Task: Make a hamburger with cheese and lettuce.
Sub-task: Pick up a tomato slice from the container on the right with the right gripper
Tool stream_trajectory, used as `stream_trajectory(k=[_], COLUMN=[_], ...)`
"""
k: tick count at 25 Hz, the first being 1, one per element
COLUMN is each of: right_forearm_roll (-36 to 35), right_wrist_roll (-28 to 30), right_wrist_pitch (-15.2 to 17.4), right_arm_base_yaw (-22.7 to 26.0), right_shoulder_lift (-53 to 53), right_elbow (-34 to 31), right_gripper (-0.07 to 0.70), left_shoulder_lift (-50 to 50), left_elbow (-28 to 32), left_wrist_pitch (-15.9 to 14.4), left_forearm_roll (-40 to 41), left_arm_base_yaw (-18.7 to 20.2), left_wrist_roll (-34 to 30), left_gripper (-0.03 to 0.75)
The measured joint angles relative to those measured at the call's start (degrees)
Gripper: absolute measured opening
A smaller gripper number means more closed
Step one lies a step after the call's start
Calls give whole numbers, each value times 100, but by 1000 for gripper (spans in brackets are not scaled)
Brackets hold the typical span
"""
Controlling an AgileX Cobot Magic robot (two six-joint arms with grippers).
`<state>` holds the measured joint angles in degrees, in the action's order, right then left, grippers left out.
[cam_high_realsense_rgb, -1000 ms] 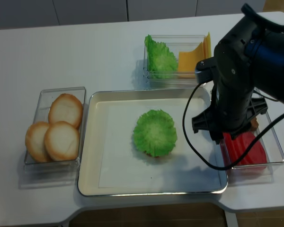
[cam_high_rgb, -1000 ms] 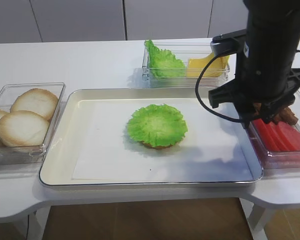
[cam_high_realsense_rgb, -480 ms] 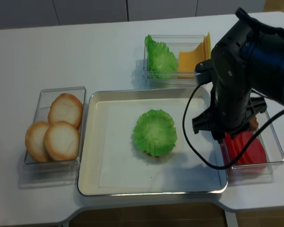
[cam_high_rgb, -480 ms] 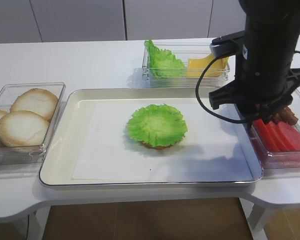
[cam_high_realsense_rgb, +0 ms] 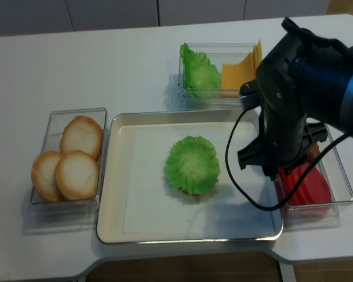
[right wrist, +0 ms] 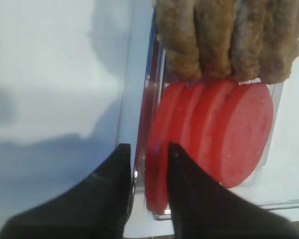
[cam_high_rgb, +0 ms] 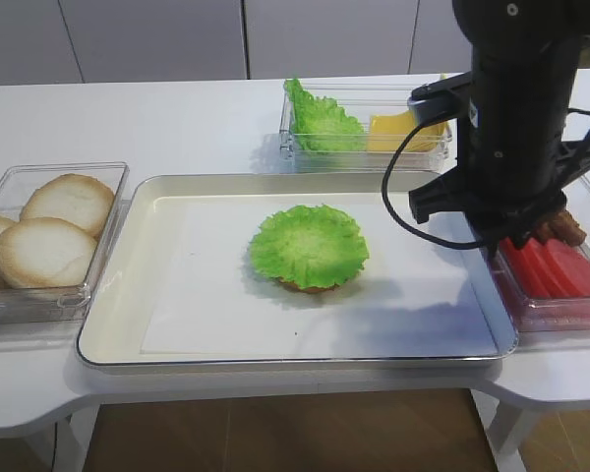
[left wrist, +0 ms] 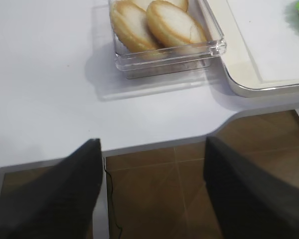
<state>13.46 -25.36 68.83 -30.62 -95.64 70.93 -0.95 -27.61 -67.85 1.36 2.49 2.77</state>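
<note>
The hamburger (cam_high_rgb: 308, 246) is a bun base under a ruffled green lettuce leaf, in the middle of the tray (cam_high_rgb: 118, 324). It also shows in the realsense view (cam_high_realsense_rgb: 192, 164). Spare lettuce (cam_high_rgb: 320, 123) and the yellow cheese slices (cam_high_rgb: 398, 128) stand in a clear box at the back. My right gripper (right wrist: 148, 145) hangs over the box at the right. Its jaws are narrowly open and straddle the leftmost red disc (right wrist: 157, 149); the right finger touches it, the left shows a small gap. My left gripper (left wrist: 152, 149) is open and empty beyond the table's front left edge.
Several red discs (right wrist: 224, 134) and brown patties (right wrist: 224, 35) fill the right box (cam_high_rgb: 556, 270). A clear box with three pale bun halves (cam_high_rgb: 44, 231) stands left of the tray and shows in the left wrist view (left wrist: 154, 20). My right arm's black cable (cam_high_rgb: 398, 187) hangs over the tray's right end.
My right arm has moved down slightly over the red-disc box. The hamburger, the boxes and the tray have not moved.
</note>
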Motion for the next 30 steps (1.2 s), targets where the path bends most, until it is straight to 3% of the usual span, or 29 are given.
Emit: stream_trajectory(k=[6,15,20,30], right_forearm_roll=[42,40,43,92], right_wrist_roll=[0,35,30,18], right_wrist_pitch=[0,0,0,0], right_arm_base_yaw=[0,0,0,0], right_shoulder_lift=[0,0,0,23], right_elbow=[0,0,0,10], right_gripper=[126,99,40,34], left_shoulder_lift=[0,0,0,0], left_elbow=[0,0,0,0], left_wrist_pitch=[0,0,0,0], left_forearm_roll=[0,0,0,0], left_arm_base_yaw=[0,0,0,0], left_wrist_roll=[0,0,0,0], left_gripper=[467,467,467,467])
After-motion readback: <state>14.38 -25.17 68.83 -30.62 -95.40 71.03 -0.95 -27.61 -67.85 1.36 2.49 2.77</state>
